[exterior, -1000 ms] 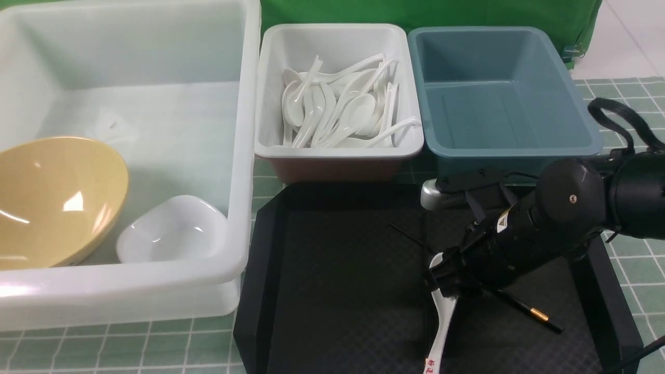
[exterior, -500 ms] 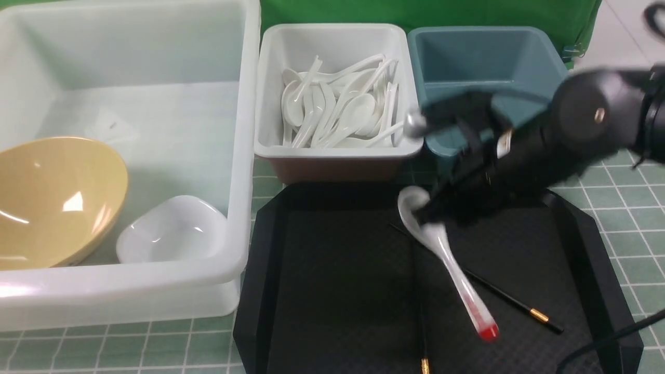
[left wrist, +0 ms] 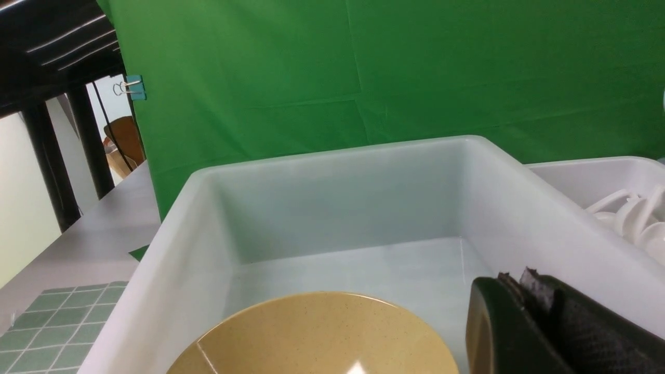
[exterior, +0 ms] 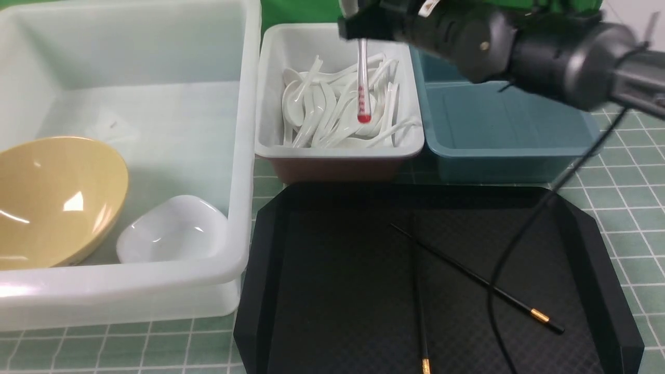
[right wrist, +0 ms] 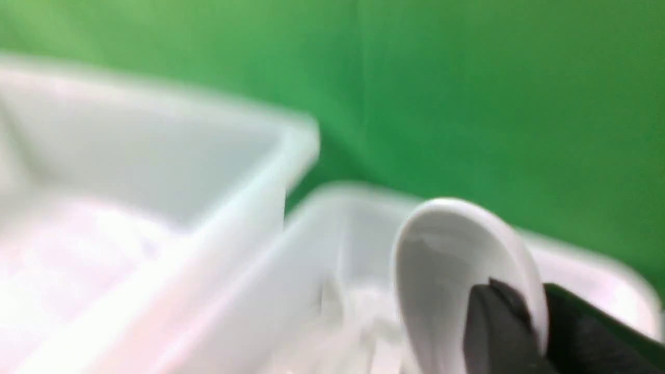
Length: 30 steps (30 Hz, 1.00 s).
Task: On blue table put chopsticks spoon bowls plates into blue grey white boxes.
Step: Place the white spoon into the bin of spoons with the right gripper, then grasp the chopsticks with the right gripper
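Lifted off the black tray [exterior: 332,291] since a second ago, the right gripper [exterior: 360,28] is now hovering over the far edge of the white box [exterior: 270,93]. Its jaws are clamping the bowl of a white spoon [exterior: 362,78], whose red-tipped handle is hanging straight down over the pile of spoons [exterior: 322,114] beneath the gripper. Just beside it, on its right, the blue box [exterior: 499,150] is standing; well below and nearer the robot, two black chopsticks [exterior: 478,280] are lying crossed on the tray. The left gripper [left wrist: 519,283] is pressed shut, holding nothing, and is hanging above the large translucent box [left wrist: 332,156], with the yellow bowl [left wrist: 311,337] just beneath it.
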### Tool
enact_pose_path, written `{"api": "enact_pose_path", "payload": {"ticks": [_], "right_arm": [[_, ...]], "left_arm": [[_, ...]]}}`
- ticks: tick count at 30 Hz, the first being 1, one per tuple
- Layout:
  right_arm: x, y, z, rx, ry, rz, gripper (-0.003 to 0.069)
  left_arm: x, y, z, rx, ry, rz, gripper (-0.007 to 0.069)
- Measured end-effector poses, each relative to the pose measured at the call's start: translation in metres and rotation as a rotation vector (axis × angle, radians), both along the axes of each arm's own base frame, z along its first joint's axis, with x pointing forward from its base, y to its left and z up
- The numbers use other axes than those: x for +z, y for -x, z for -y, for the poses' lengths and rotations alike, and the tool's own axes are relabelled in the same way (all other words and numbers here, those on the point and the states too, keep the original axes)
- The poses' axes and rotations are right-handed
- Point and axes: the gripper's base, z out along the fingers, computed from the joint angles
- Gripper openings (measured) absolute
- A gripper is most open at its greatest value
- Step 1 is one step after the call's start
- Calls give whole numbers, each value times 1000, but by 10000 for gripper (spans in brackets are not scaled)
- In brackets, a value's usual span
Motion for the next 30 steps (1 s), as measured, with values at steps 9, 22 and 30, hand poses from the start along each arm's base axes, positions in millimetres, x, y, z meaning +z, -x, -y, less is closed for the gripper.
{"api": "enact_pose_path", "payload": {"ticks": [9, 22, 30], "right_arm": [[22, 13, 32, 93, 165, -270, 447], [-79, 121, 71, 152, 579, -1043, 374], [-121, 140, 63, 187, 624, -963, 336]], "left_arm": [[-1, 0, -1, 14, 1, -9, 4], [0, 0, -1, 6, -6, 1, 4], [0, 0, -1, 8, -6, 0, 4]]}}
